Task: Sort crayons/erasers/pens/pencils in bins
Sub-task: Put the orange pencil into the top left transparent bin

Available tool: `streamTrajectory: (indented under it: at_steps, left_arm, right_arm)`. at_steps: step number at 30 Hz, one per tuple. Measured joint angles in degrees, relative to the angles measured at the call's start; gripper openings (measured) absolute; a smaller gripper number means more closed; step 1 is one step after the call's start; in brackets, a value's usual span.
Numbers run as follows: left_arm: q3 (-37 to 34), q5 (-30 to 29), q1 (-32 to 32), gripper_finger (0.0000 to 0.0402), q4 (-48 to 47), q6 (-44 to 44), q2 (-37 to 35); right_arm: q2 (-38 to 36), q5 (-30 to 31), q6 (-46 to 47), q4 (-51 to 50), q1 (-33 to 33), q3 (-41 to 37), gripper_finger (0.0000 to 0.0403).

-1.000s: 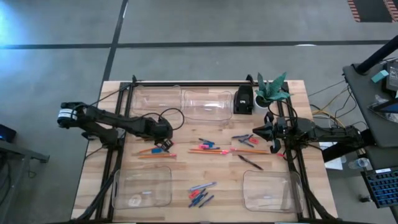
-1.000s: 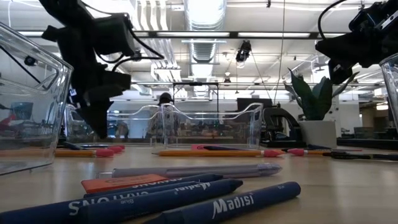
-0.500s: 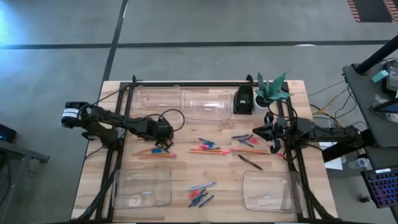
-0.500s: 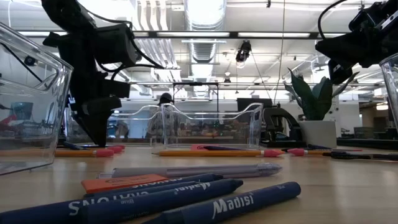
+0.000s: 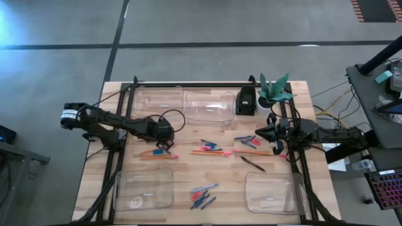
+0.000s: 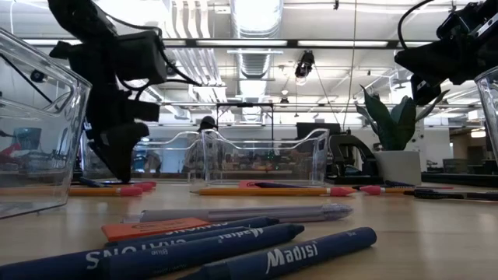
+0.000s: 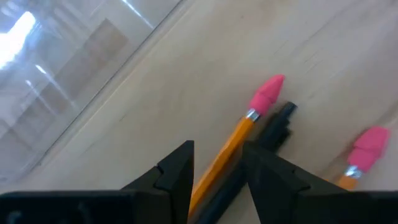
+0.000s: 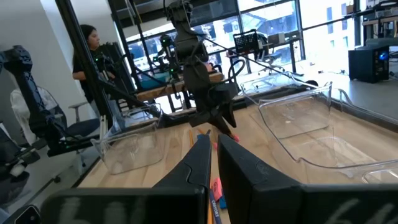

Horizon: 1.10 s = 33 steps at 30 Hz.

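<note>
Slim orange pencil (image 7: 231,144) between parted dark fingers (image 7: 177,167)

A pale wooden table (image 5: 94,182) is standing on a grey concrete floor (image 5: 188,25), with a dark line (image 5: 188,45) running across the floor just beyond the table. Beyond the table, ducts (image 6: 257,58) and light strips (image 6: 257,43) are hanging from the ceiling. A potted plant (image 6: 393,128) is sitting at the table's far edge. Past the table, a person (image 8: 87,46) is standing beside an office chair (image 8: 68,134), and tall windows (image 8: 267,28) are letting in daylight.
</note>
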Motion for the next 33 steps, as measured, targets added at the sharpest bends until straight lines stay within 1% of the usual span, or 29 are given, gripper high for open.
streamTrajectory:
  at_steps: [8,15,19,27,29,33]
  left_arm:
    - [-0.01,-2.02,-0.04,0.0125,0.41,-1.44,3.58]
    - [0.51,1.63,0.11,0.0120,0.20,-0.59,4.66]
    - [0.65,3.65,0.11,0.0092,0.51,0.40,4.47]
    - [0.65,5.08,0.07,0.0013,0.87,0.61,4.42]
    - [0.67,5.09,0.07,0.0008,0.81,0.63,4.42]
    - [1.16,5.06,0.07,0.0010,0.38,1.94,4.36]
  right_arm:
    - [0.01,-0.01,-0.01,0.03,0.01,0.01,0.0022]
    - [0.02,0.00,0.00,0.02,0.00,0.00,0.0022]
    - [0.01,0.00,0.00,0.01,0.01,0.01,0.0022]
    - [0.00,0.00,0.00,0.00,0.01,0.01,0.0022]
    - [0.00,0.00,0.00,0.00,0.00,0.00,0.0022]
    - [0.00,0.00,0.00,0.00,0.00,0.02,0.0022]
